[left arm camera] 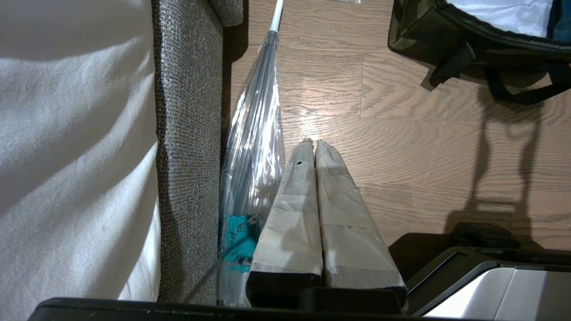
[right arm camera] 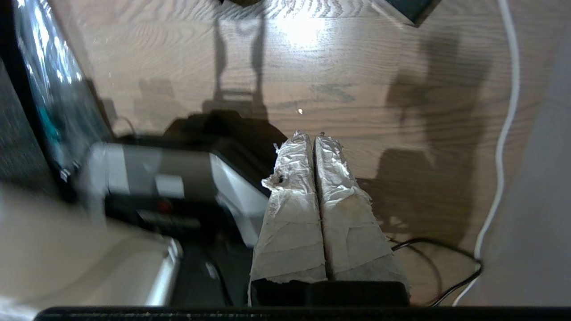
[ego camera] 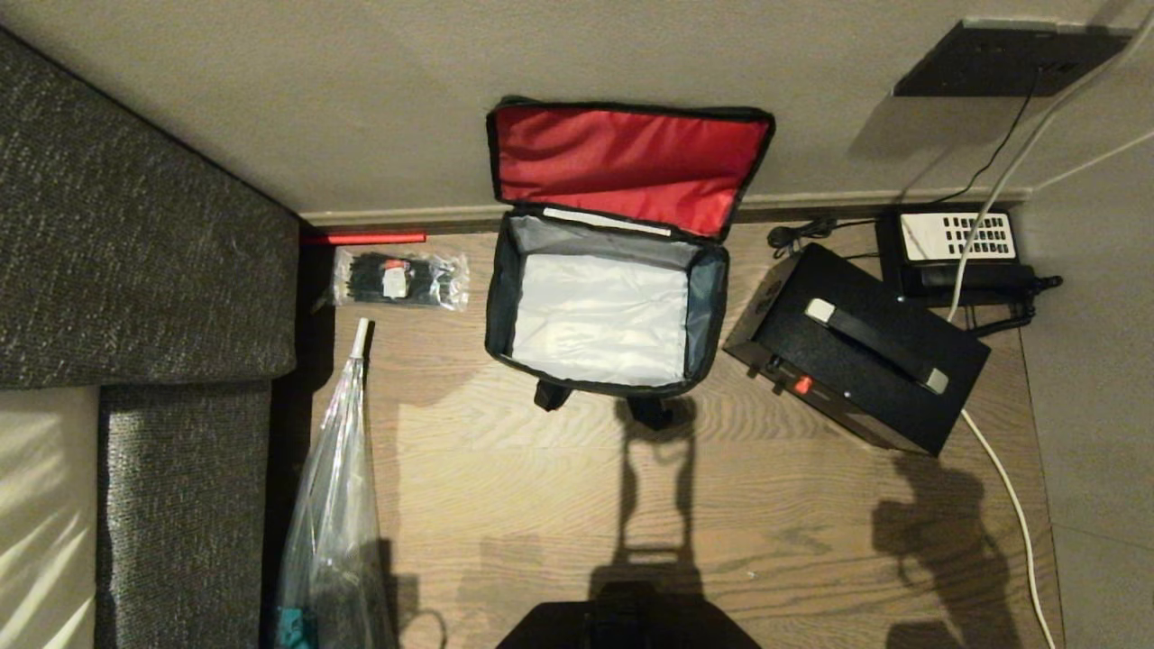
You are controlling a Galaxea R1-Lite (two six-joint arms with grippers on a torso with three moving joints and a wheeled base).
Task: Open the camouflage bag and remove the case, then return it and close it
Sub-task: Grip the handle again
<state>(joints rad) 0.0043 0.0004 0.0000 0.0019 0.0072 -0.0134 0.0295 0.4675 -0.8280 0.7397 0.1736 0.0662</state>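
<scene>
Head view: the camouflage bag (ego camera: 606, 306) is seen open on the wooden floor (ego camera: 577, 487), the case (ego camera: 856, 361) just beside it; the right gripper (right arm camera: 314, 138), closed and empty, is out of this view, held well apart from both.

The camouflage bag (ego camera: 606, 306) had a red lid lining and pale grey inside; the case (ego camera: 856, 361) was black with a red knob.

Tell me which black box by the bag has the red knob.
The case, lying tilted right beside the open camouflage bag. The telephone behind it has a white keypad instead.
</scene>
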